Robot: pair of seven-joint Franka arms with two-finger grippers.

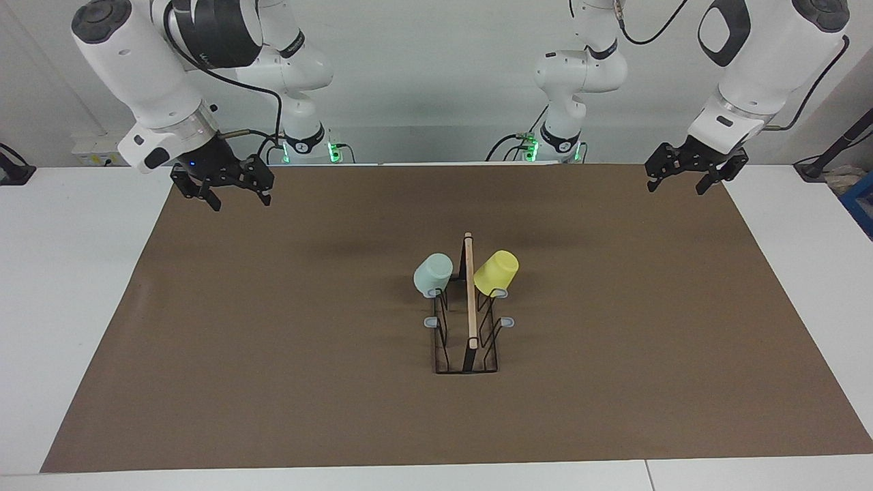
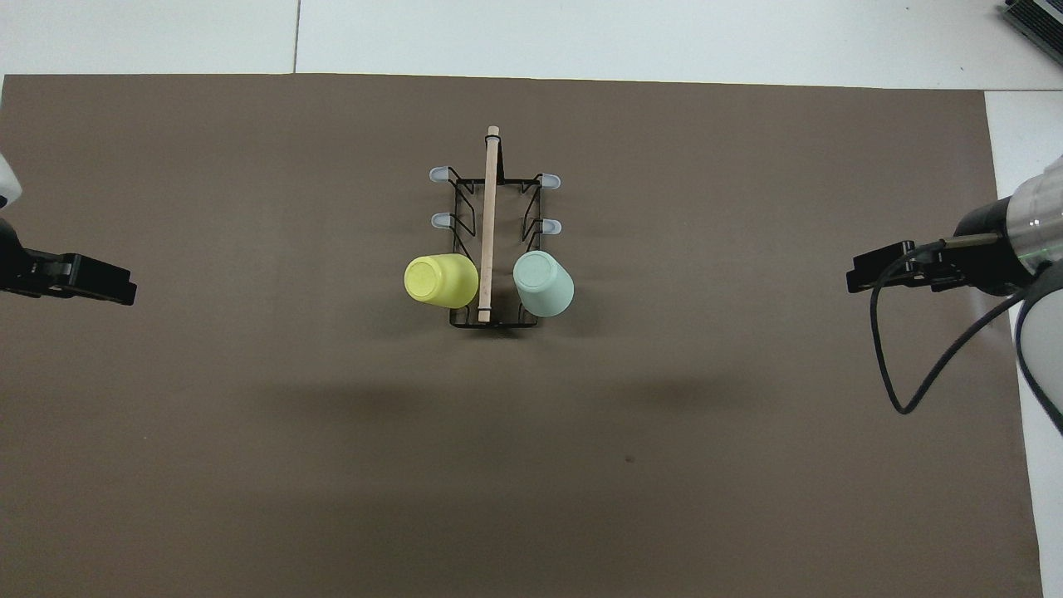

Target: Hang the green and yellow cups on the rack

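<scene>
The black wire rack (image 1: 466, 341) (image 2: 494, 241) with its wooden top bar stands in the middle of the brown mat. The pale green cup (image 1: 433, 274) (image 2: 544, 284) hangs upside down on a prong at the rack's end nearer the robots, on the right arm's side. The yellow cup (image 1: 496, 272) (image 2: 440, 280) hangs the same way beside it, on the left arm's side. My right gripper (image 1: 232, 196) (image 2: 864, 274) is open and empty, raised over the mat's edge at its own end. My left gripper (image 1: 682, 181) (image 2: 116, 286) waits open and empty over the mat's other end.
The brown mat (image 1: 273, 341) covers most of the white table (image 1: 61, 273). Four grey-tipped prongs of the rack carry nothing. A black cable (image 2: 884, 357) loops down from the right arm's wrist.
</scene>
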